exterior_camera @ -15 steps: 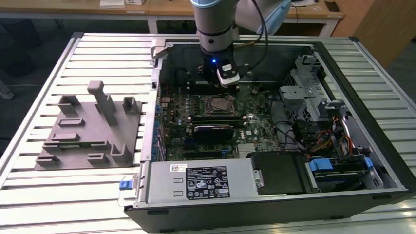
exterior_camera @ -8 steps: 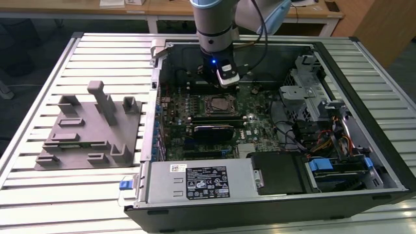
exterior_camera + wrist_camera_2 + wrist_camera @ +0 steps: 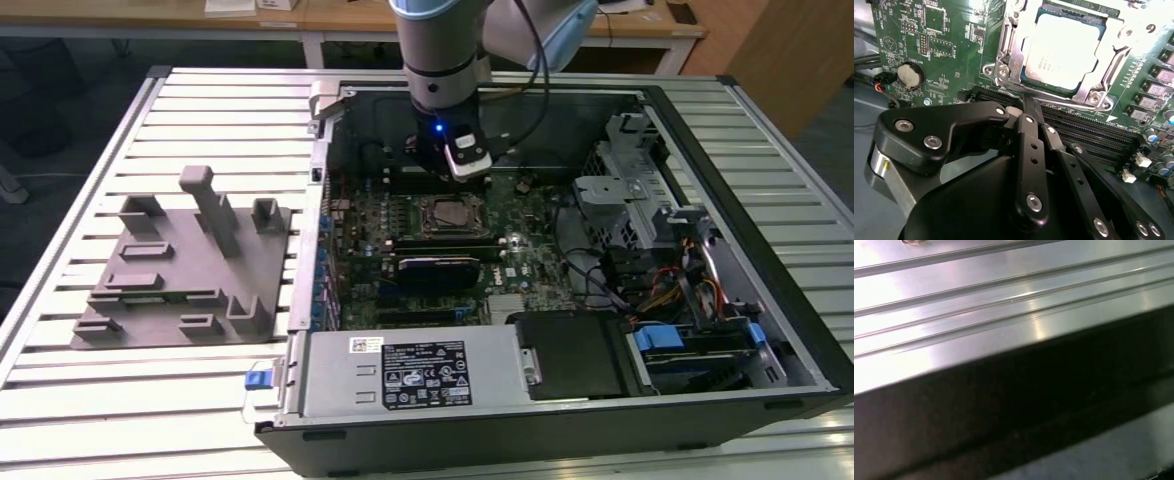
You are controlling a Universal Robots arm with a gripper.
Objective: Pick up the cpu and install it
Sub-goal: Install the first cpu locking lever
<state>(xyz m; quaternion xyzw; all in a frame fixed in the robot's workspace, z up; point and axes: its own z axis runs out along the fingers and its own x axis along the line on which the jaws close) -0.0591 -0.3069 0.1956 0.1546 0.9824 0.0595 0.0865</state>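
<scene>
I see my gripper [image 3: 1026,102] hanging inside the open computer case [image 3: 747,330], just beside the far edge of the socket [image 3: 451,213] on the motherboard [image 3: 929,45]. The fingers [image 3: 1029,150] are pressed together, holding nothing. The cpu [image 3: 1061,50] lies flat in the socket, metal top up, with the silver frame [image 3: 1004,55] around it. I judge the placing done and the seating stage in hand; any further move calls for a straight lift, I think. Room is tight: memory slots [image 3: 1089,130] run just under the fingertips, and the drive cage [image 3: 638,190] stands on the exterior view's right.
</scene>
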